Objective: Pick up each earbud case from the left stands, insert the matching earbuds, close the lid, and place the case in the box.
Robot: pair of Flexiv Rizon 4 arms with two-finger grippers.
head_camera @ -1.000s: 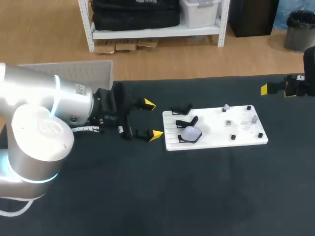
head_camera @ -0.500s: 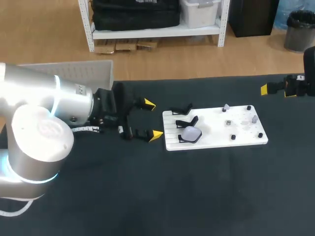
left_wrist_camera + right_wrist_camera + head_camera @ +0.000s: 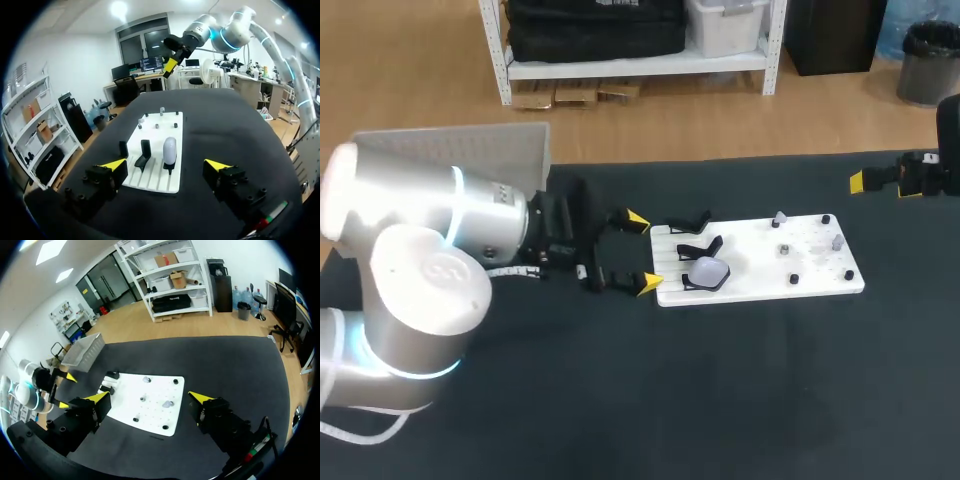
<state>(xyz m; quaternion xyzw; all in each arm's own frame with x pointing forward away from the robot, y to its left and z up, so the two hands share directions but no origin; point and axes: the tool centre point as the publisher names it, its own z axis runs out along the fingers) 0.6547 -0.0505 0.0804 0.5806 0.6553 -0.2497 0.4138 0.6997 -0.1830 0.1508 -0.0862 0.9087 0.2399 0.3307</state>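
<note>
- Your left gripper (image 3: 643, 252) sits low over the desk (image 3: 720, 400), just beside the left end of the white board (image 3: 750, 262). Its fingers are spread wide and hold nothing.
- The pale earbud case (image 3: 707, 271) rests on the nearest black stand, ahead of those fingers and apart from them.
- Your right gripper (image 3: 150, 399) hangs at the desk's far right, well apart from the board. Its fingers are wide apart and empty.
- The grey box (image 3: 470, 148) stands behind your left arm.

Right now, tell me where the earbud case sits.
In the head view, the earbud case sits at the left end of the white board, just right of the left gripper.
</note>
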